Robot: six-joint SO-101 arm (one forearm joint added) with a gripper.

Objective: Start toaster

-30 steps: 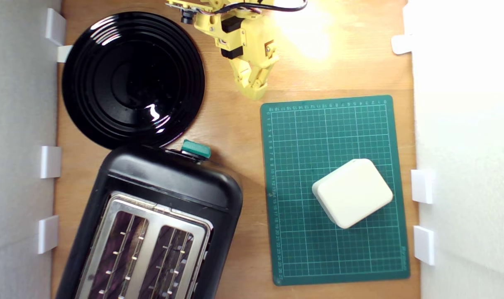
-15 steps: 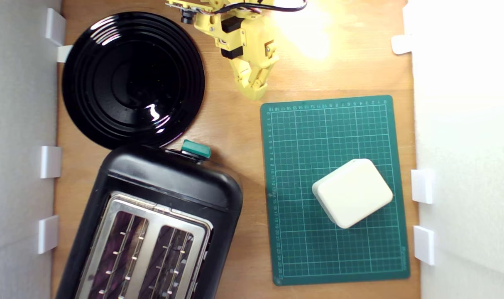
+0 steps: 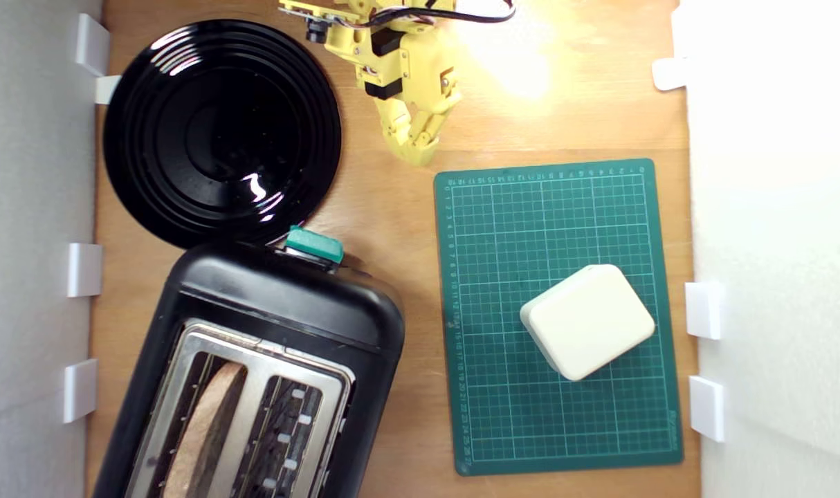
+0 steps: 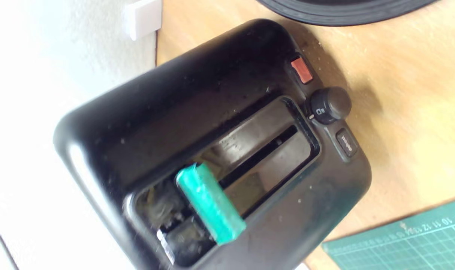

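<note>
A: What does the scene sit on?

B: A light wooden table (image 3: 392, 207) walled by white panels with small white brackets (image 3: 84, 269) along the edges.

A: Where is the toaster?

B: The large glossy black rounded toaster (image 3: 281, 304) lies at the lower part of the exterior view's left, running off the bottom edge. Its silver slot plate (image 3: 268, 360) faces the camera, and a brown slice of bread (image 3: 205, 429) stands in the slot nearer the exterior view's left. The small teal-green lever knob (image 3: 314, 245) juts from the end facing the arm. The wrist view shows that end close up: the knob (image 4: 210, 202) in its recessed slot, a small red button (image 4: 301, 70), a round black dial (image 4: 329, 105).

A: And the arm?

B: The yellow pincer (image 3: 414, 149) hangs at the top, well apart from the knob, its jaws drawn close together, holding nothing.

A: What else?

B: A round glossy black plate (image 3: 219, 131) just beyond the toaster, and a green gridded cutting mat (image 3: 558, 207) on the exterior view's right carrying a cream rounded block (image 3: 587, 321).
</note>
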